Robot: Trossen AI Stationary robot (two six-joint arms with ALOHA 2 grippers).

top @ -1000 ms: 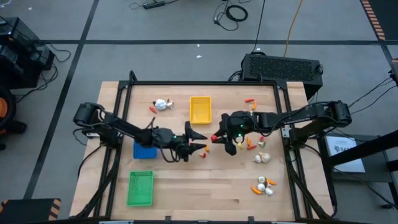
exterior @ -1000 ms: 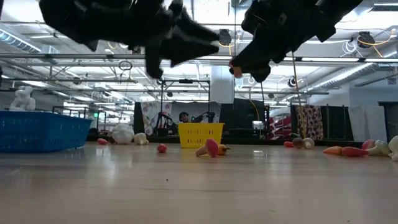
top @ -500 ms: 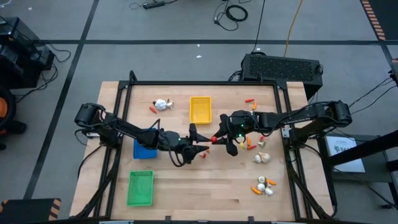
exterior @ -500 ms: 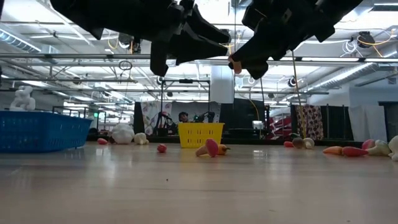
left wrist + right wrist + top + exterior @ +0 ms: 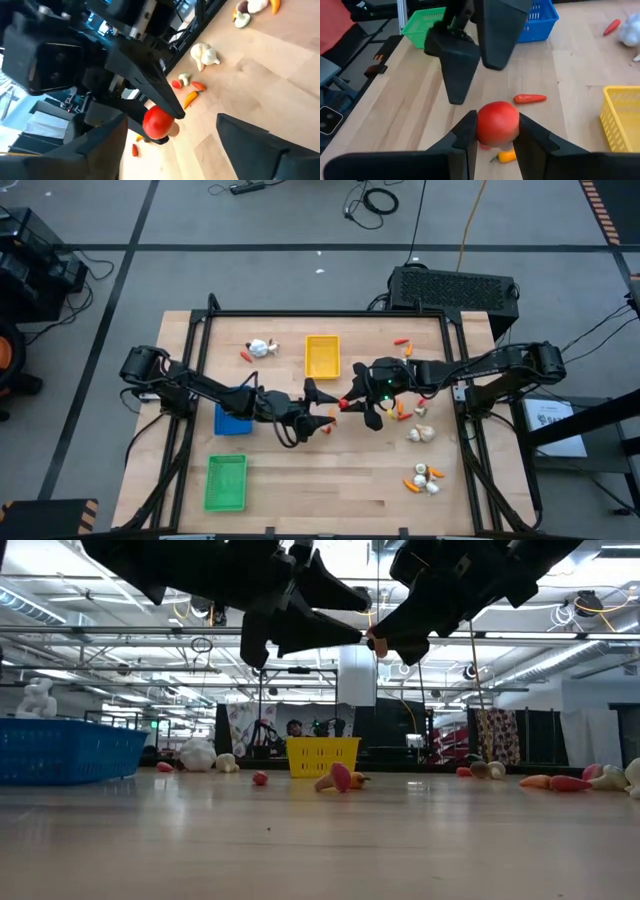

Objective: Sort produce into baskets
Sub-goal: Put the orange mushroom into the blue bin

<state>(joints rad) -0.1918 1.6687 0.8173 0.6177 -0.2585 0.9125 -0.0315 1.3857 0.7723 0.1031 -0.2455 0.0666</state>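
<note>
My right gripper is shut on a small round red piece of produce above the middle of the table. My left gripper faces it, open. Its two fingers stop just short of the red piece without touching it. The yellow basket stands at the far middle and the green basket at the near left. The blue basket lies partly under my left arm. My right gripper pinches the red piece by its two sides between its fingertips. The fingers slant down from the table's right side. The piece is lifted well clear of the table.
A red carrot and an orange piece lie on the wood under the grippers. A garlic bulb lies at the far left. More produce is scattered on the right and near right. A black box stands behind the table.
My left gripper has tipped up toward level and its fingers have spread wider, so that they now stand open just short of the red piece. My right gripper has kept its place with the piece.
</note>
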